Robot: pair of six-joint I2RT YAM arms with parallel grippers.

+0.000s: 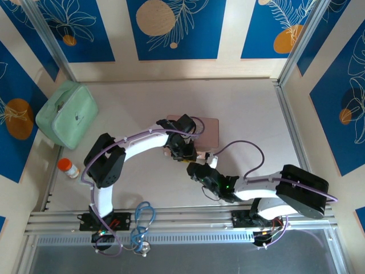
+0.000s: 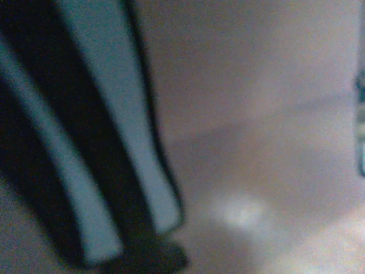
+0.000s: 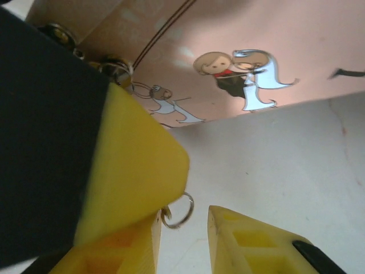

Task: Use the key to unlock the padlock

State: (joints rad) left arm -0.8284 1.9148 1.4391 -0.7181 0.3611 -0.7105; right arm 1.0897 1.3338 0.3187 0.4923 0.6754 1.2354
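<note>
The pink tin [image 1: 206, 128] with cartoon figures lies mid-table and shows close up in the right wrist view [image 3: 256, 51]. My left gripper [image 1: 179, 149] sits at the tin's near edge; in its own blurred view the left gripper [image 2: 137, 240] has its fingers close together over a pinkish surface. My right gripper [image 1: 194, 169] is just in front of it. Its yellow fingers stand apart, right gripper [image 3: 183, 214], and a small silvery key ring [image 3: 191, 206] sticks out by the left finger. The key's blade is hidden. The padlock is hidden. Silvery metal bits [image 3: 117, 68] show at the tin's corner.
A mint-green case [image 1: 67, 114] lies at the back left. An orange-capped bottle [image 1: 68, 167] stands near the left wall. A blue looped cord [image 1: 142, 222] hangs over the front rail. Metal frame rails border the table.
</note>
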